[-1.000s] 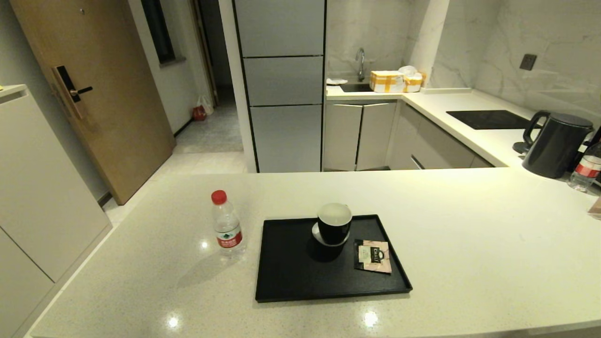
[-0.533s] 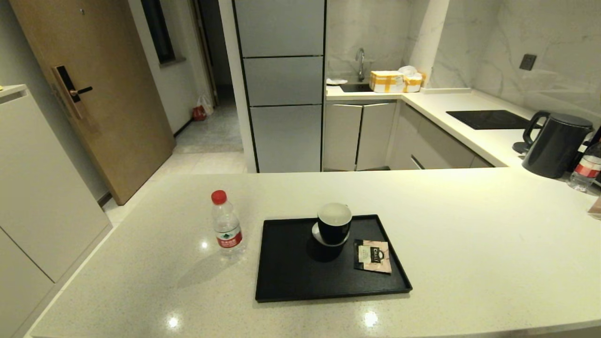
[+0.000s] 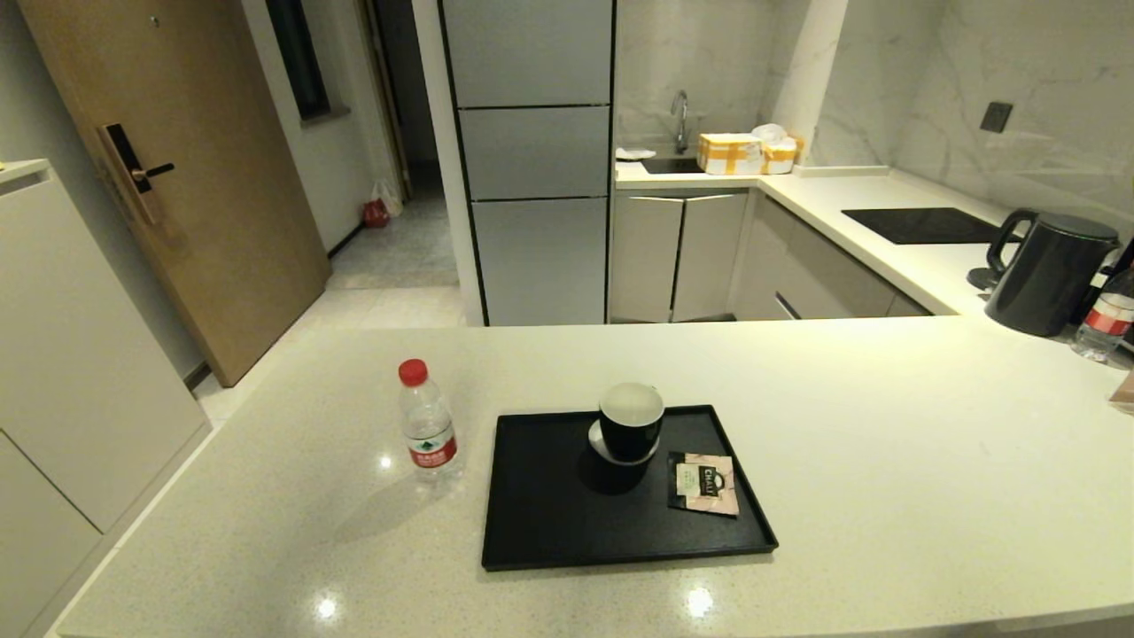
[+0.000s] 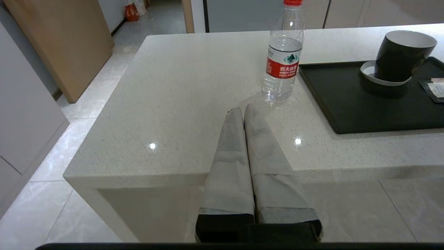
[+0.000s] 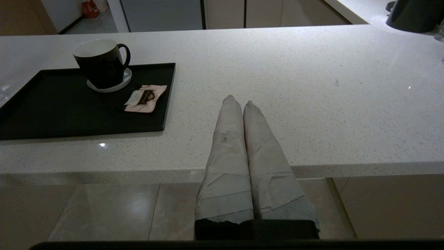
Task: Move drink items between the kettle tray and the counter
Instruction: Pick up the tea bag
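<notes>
A clear water bottle (image 3: 427, 424) (image 4: 283, 55) with red cap and red label stands upright on the cream counter (image 3: 886, 443), just left of the black tray (image 3: 540, 523) (image 4: 347, 107) (image 5: 52, 111). The pink-and-black tea sachet (image 3: 704, 483) (image 5: 145, 98) lies flat in the tray's right part. My left gripper (image 4: 242, 109) is shut and empty, hovering at the counter's front edge, short of the bottle. My right gripper (image 5: 238, 101) is shut and empty at the front edge, right of the tray. Neither arm shows in the head view.
A black cup (image 3: 631, 421) (image 5: 100, 62) with white inside sits on a saucer in the tray's back middle. A dark grey kettle (image 3: 1050, 270), a second bottle (image 3: 1103, 319) and a black hob (image 3: 921, 224) are far right.
</notes>
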Available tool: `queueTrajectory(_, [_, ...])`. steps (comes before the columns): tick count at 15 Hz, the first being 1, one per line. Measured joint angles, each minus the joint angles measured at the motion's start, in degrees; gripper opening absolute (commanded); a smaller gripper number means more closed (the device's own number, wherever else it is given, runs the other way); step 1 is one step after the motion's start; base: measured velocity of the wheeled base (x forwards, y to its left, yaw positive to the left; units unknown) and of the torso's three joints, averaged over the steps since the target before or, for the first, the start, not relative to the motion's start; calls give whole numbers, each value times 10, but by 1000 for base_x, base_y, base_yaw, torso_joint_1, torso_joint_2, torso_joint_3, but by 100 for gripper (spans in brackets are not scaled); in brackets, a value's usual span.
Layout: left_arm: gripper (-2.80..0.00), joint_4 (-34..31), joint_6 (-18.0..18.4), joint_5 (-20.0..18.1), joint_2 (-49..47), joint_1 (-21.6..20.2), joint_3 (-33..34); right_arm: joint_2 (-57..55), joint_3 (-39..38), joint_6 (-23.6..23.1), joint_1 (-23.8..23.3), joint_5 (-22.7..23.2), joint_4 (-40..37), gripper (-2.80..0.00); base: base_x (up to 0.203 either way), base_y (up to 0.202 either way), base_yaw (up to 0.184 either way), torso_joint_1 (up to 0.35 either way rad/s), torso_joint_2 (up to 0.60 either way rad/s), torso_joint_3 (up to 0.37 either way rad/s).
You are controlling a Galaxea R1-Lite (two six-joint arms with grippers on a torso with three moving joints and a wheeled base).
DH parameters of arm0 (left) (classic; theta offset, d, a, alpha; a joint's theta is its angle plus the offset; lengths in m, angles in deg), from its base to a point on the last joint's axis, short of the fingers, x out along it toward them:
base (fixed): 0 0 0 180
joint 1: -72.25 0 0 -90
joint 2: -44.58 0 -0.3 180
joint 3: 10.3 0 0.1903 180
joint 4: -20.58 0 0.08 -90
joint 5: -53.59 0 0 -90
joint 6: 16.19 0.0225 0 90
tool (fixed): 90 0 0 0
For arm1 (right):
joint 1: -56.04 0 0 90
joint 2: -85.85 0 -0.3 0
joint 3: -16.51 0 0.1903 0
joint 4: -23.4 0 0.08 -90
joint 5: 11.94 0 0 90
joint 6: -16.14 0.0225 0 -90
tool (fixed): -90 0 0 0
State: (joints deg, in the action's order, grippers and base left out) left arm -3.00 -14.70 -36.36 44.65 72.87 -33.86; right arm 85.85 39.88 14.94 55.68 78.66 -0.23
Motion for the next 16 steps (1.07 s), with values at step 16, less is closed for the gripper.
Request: queueTrajectory(16, [-280,-1,-1,0,0,0,2,-20,66,-4,0,4,-33,-280,0,0,0,0,0,0])
